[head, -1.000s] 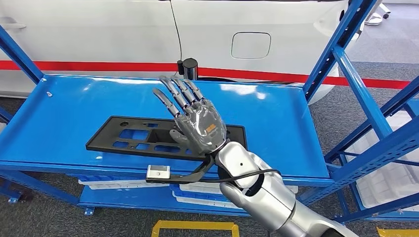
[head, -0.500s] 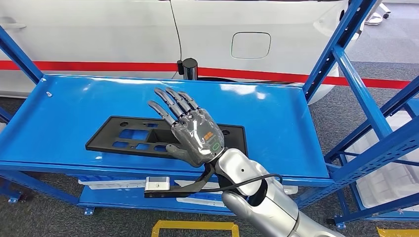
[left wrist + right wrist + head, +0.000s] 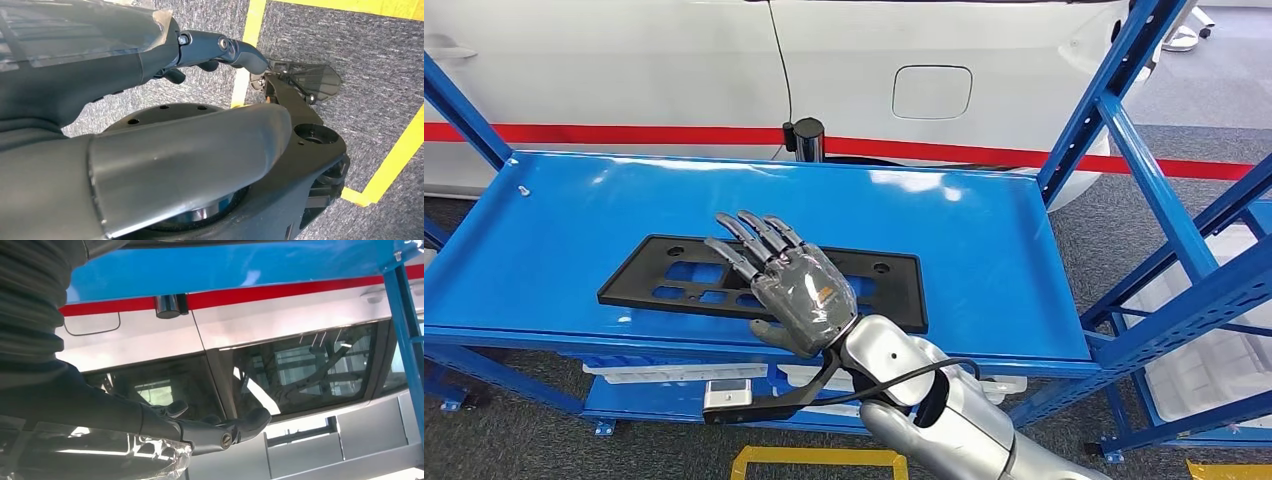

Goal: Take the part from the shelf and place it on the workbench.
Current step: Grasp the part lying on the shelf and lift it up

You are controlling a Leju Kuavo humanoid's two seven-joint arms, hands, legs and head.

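The shelf (image 3: 574, 210) under the robot hand (image 3: 799, 290) is shiny blue painted metal. The part (image 3: 674, 275) is dull black plastic. The robot hand wears clear shiny plastic.

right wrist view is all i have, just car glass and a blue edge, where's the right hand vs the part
Observer: The right hand, fingers spread, is above the flat black plastic panel with cut-outs, near its middle.
Operator: where's the panel lying
Observer: Flat on the blue metal shelf, toward its front edge.
Operator: left hand busy
Observer: No, the left hand hangs holding nothing, over grey carpet with yellow tape lines.
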